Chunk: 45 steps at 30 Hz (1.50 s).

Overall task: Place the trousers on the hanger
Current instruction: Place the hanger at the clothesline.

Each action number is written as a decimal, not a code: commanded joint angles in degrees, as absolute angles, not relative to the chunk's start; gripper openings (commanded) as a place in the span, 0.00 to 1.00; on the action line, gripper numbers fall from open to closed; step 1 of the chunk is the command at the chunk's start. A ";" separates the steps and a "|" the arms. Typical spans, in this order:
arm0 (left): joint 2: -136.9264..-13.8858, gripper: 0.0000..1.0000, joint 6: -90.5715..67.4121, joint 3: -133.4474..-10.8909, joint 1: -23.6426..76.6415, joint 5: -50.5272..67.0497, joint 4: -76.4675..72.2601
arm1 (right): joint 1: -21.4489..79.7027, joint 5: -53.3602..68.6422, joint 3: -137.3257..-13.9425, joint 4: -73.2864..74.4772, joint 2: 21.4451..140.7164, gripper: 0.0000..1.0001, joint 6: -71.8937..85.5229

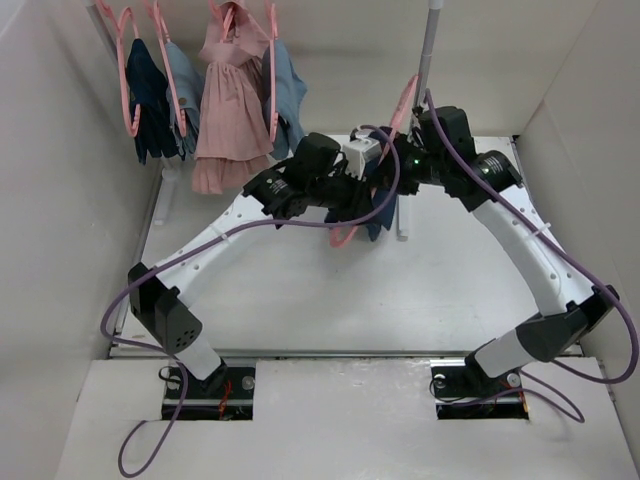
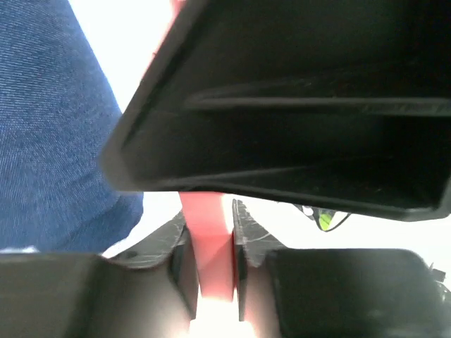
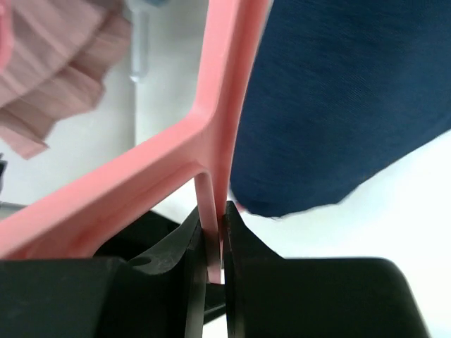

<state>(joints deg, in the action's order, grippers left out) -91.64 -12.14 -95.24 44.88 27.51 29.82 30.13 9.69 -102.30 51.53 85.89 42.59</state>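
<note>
Two stretches of the pink hanger (image 1: pixel 404 104) show from above, one by the white pole (image 1: pixel 430 40) and one curving out lower left, so its long axis slants from far right to near left. A fold of the dark denim trousers (image 1: pixel 378 218) lies beside it among the crowded wrists. In the left wrist view the left gripper (image 2: pixel 209 236) pinches a pink hanger bar running straight away from the camera, with denim at the left. In the right wrist view the right gripper (image 3: pixel 213 222) clamps a thin pink rib under the hanger's junction, with the navy trousers just right of its upright arm and a pink dress (image 3: pixel 56 70) at top left.
</note>
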 commanded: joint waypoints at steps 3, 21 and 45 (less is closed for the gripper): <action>-87.36 0.00 -12.64 -98.09 44.57 33.22 26.81 | 29.62 18.97 -105.65 37.11 88.41 0.00 40.96; -89.55 0.00 -45.62 -103.87 26.81 50.54 0.79 | 17.41 34.98 -94.41 23.65 76.74 1.00 40.43; -111.35 0.00 -63.11 -127.62 23.03 45.09 -19.51 | 13.54 31.38 -84.02 30.40 67.85 1.00 36.91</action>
<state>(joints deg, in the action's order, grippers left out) -113.34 -64.20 -123.17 23.99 45.43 -8.82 13.87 32.25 -81.69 30.13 68.23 38.54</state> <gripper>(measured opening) 0.174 0.998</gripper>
